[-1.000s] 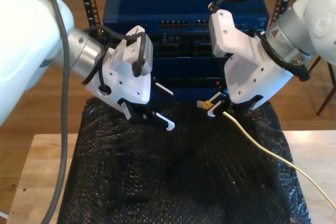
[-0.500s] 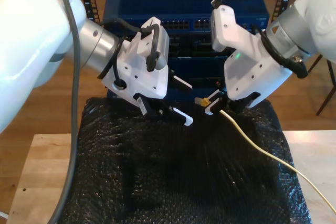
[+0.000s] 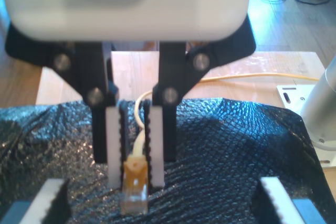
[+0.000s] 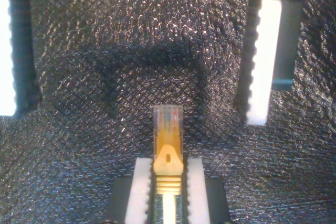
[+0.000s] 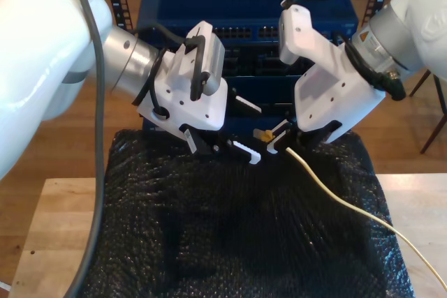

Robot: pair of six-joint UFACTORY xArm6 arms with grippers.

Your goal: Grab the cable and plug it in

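Nearest us, the cable [image 5: 335, 190] trails from the exterior view's lower right over the bench [image 5: 42, 228] and the black mat [image 5: 230, 242]. That long loose run is our first worry. If it drags or catches on the crinkled mat as the arm travels, we judge it could tug the plug [image 5: 264, 135] askew in the grip.

Further in, our first tool [image 5: 279, 141], on the exterior view's right, is pressed together on the cable just behind the plug, at the boot. The plug juts out past the fingertips, clear of the mat. The hold is narrow, so the plug could pivot or slip back under any push against a port.

Our second tool [image 5: 244, 130], on the exterior view's left, is spread wide and holds nothing, its fingers near the plug. The two tools could knock together here, or a closing finger might nudge the plug off line.

Farthest, the blue switch [image 5: 244, 5] carries small, close-set ports [image 5: 258, 33]. A tilted plug would jam at a port's edge.

The cable is thin and pale yellow. Its plug [image 4: 168, 135] is clear plastic with coloured wires showing inside, above a ribbed amber boot. It appears straight between the white pads [image 4: 195, 187].
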